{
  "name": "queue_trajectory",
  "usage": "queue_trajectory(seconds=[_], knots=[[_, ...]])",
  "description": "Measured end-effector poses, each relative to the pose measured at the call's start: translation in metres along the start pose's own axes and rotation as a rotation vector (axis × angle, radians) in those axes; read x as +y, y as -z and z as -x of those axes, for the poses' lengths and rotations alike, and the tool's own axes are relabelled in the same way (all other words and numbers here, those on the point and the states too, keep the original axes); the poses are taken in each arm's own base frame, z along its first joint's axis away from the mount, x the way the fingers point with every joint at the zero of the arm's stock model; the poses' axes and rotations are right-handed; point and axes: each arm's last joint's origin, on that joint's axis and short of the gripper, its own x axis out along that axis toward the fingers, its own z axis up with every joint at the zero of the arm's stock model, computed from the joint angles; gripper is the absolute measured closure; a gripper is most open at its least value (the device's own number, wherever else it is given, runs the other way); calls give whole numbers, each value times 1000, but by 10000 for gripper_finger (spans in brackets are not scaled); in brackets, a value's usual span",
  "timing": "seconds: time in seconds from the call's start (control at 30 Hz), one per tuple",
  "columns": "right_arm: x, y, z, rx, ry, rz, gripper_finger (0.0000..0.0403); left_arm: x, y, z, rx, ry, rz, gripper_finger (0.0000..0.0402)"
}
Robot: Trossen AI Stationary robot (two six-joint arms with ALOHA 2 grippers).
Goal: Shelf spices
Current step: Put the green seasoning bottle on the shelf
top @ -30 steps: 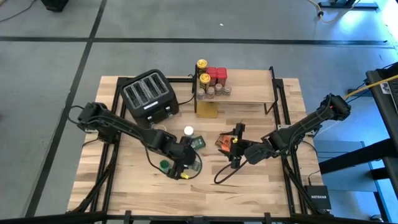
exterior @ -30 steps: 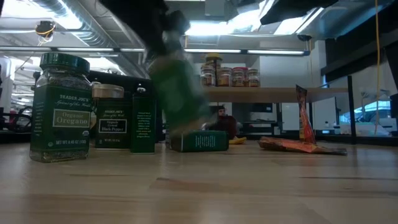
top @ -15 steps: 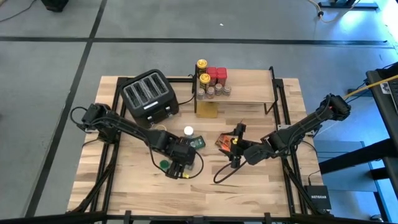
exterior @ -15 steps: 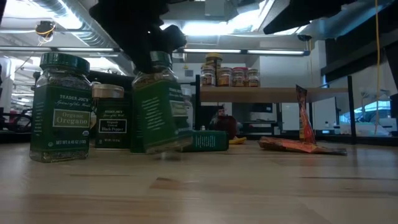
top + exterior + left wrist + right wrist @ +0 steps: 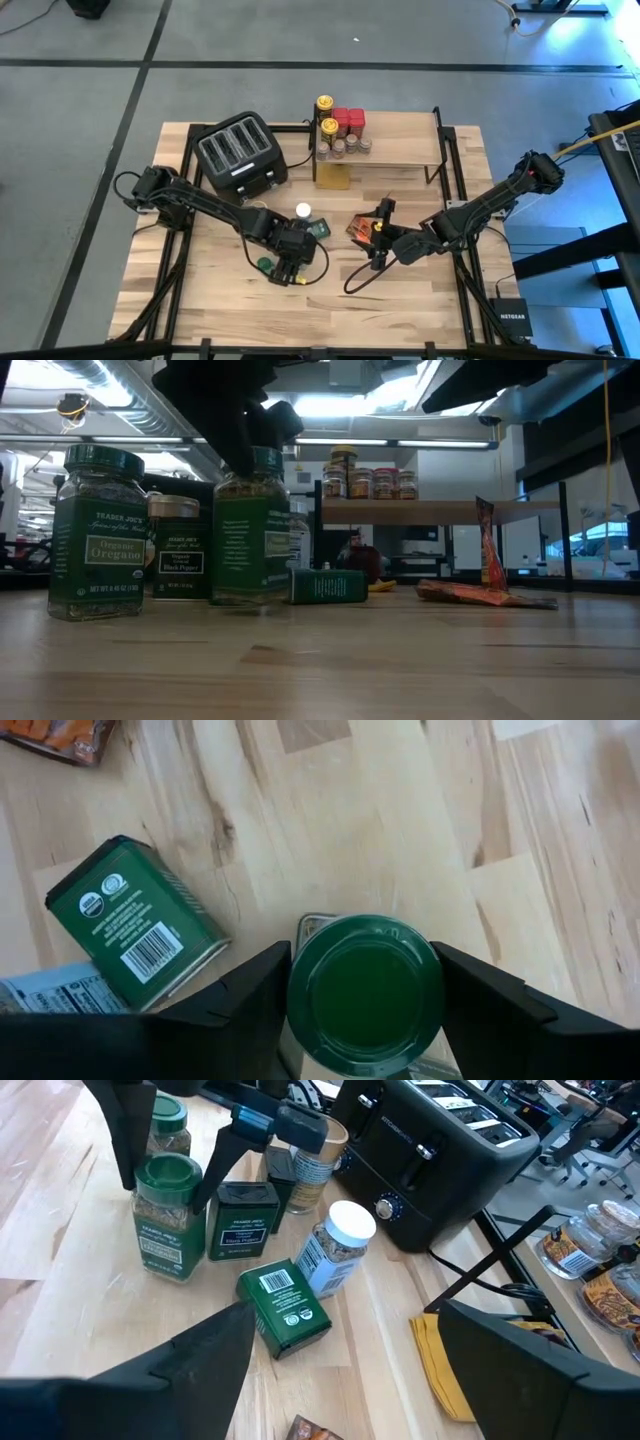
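A green-lidded glass jar point(image 5: 365, 995) stands upright on its base on the table point(image 5: 420, 290), near the front middle. My left gripper point(image 5: 365, 988) is above it, open, with a finger close on each side of the lid. Beside it are a green tin lying flat point(image 5: 130, 935), an upright dark tin point(image 5: 240, 1220), a white-lidded jar point(image 5: 335, 1245) and an oregano jar point(image 5: 97, 530). My right gripper point(image 5: 340, 1370) hovers open and holds nothing, right of the orange packet point(image 5: 360, 228). The shelf point(image 5: 400, 152) at the back carries several jars point(image 5: 340, 130). My left gripper's fingers point(image 5: 213, 1175) come from above, slanting down, and stand close on two opposite sides of the jar's green lid point(image 5: 167, 1175). I cannot tell whether they touch it. The jar stands upright with its base on the table.
A black toaster point(image 5: 240, 155) stands at the back left, next to the shelf. A yellow cloth point(image 5: 440, 1360) lies in front of the shelf. Bare tabletop lies along the near edge and at the right.
My left gripper has come down a little with the green-lidded jar. The jar was tilted and clear of the table; it now stands upright on the wood beside the flat green tin.
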Motion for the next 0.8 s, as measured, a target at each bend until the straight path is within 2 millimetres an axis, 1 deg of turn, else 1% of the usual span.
queue_trajectory(seconds=[0.17, 0.33, 0.8], knots=[[0, 0, 0, 0, 0, 0, 84, 0, -2, -11, -1, 0, -2, 178], [0, 0, 0, 0, 0, 0, 84, 0, 0, -24, 37, 0, -2, 178], [0, 0, 0, 0, 1, -1, 84, 0, -5, -24, -11, -4, -5, 178]])
